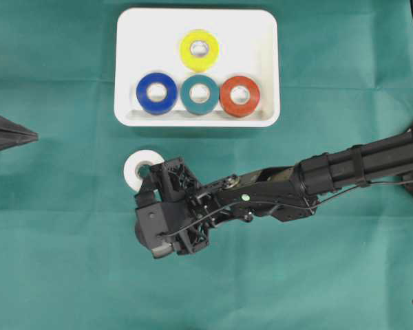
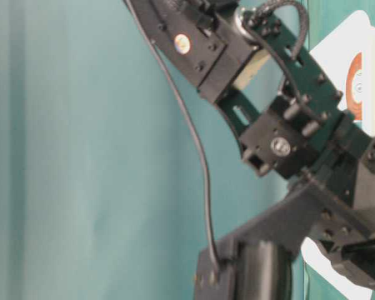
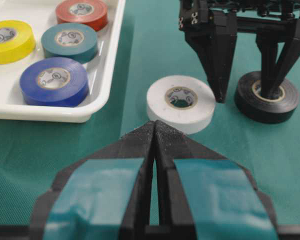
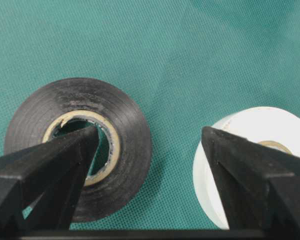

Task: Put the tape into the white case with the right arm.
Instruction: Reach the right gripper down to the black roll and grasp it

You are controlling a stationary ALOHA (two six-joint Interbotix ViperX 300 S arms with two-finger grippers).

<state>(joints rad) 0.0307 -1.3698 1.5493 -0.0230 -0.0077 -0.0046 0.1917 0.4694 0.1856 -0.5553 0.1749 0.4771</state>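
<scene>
The black tape (image 4: 77, 147) lies flat on the counter (image 1: 62, 261), straddled by the open right claw (image 4: 150, 137): one finger dips into its core, the other stands outside between it and the white tape (image 4: 262, 160). The white case (image 1: 261, 34) sits at about twelve o'clock, probably clear of the arm. The left claw (image 3: 154, 132) rests closed, well apart.

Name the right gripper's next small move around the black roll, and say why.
Probably close. The right gripper is open, one finger inside the black tape core and the other outside its wall, beside the white tape. Closing should pinch that wall.
</scene>
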